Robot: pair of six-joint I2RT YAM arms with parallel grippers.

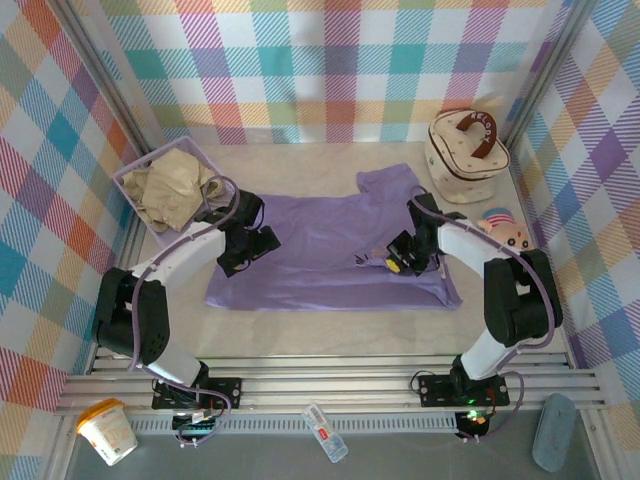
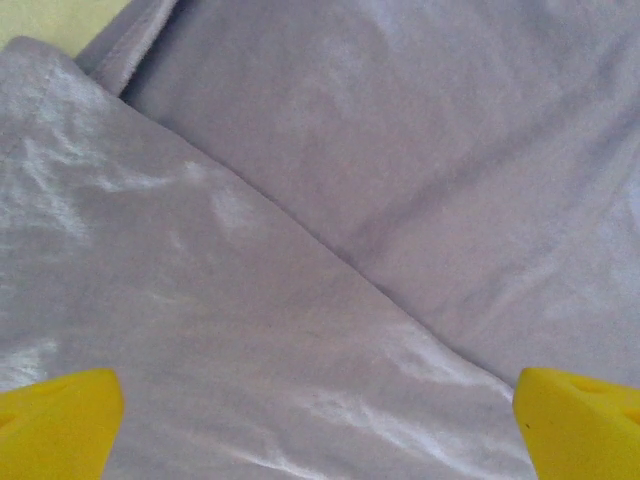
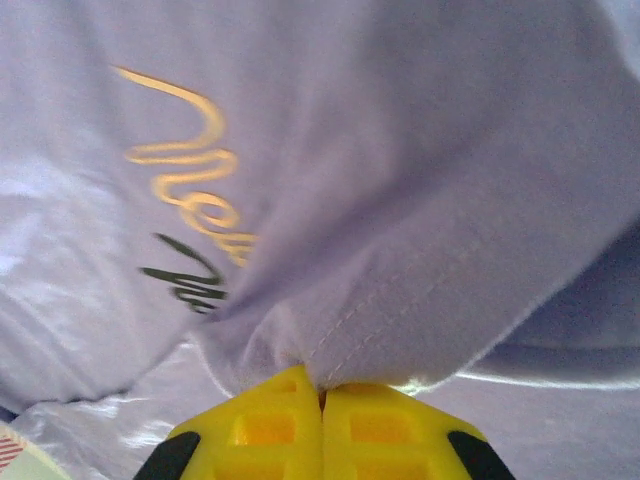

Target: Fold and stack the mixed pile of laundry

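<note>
Where both arms reach in over the table (image 1: 330, 335), the lot reads as follows.

Item: lavender T-shirt (image 1: 320, 285), spread flat between and beneath the two pincers. One sleeve lies beyond the right pincer, toward the back wall. Its script print (image 3: 185, 150), gold lettering over dark, sits just above and left of the right pincer's tips in the wrist view.

Item: right pincer (image 1: 394, 262), fully closed. Its yellow pads (image 3: 270, 430) press together on a stitched fold of the T-shirt, which bunches up directly above them.

Item: left pincer (image 1: 242, 258), spread as wide as it goes and holding nothing. Its two yellow fingertips (image 2: 60, 425) stand at either side over smooth purple cloth, with a folded edge running diagonally ahead of them. Whether the tips touch the cloth I cannot tell.

Item: beige garment (image 1: 170, 190), crumpled in the lavender basket (image 1: 205, 152), just beyond the left pincer and to its left, apart from the T-shirt.

Item: cream round case (image 1: 465, 150) with a brown handle, beyond the right pincer and to its right, near the back corner.

Item: small pink and striped object (image 1: 505, 232), just right of the right pincer; too small to name.
</note>
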